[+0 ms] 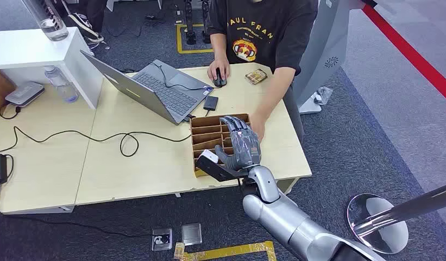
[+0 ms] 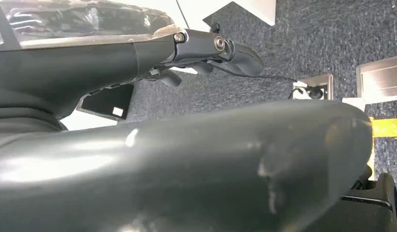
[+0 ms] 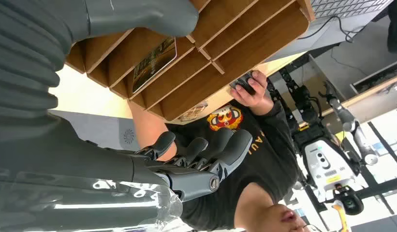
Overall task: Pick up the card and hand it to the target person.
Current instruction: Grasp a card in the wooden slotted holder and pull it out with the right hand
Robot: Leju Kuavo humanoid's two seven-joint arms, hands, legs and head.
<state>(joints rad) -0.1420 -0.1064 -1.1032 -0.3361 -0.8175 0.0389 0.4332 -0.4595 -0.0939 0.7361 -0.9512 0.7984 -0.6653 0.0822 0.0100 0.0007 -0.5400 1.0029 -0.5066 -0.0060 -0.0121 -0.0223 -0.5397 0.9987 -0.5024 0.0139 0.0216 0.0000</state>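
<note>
A person's forearm [image 1: 272, 100] lies beside the wooden divider box [image 1: 205, 134] holding the card [image 3: 154, 64], right robot hand [image 1: 240, 142] spread empty above it.

Person's black T-shirt [image 1: 264, 32], yellow lettering partly readable: "AUL FRAN"

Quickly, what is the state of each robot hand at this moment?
Left robot hand: cannot be told; only part of its fingers is visible.
Right robot hand: open, fingers apart over the wooden box, holding nothing.
</note>
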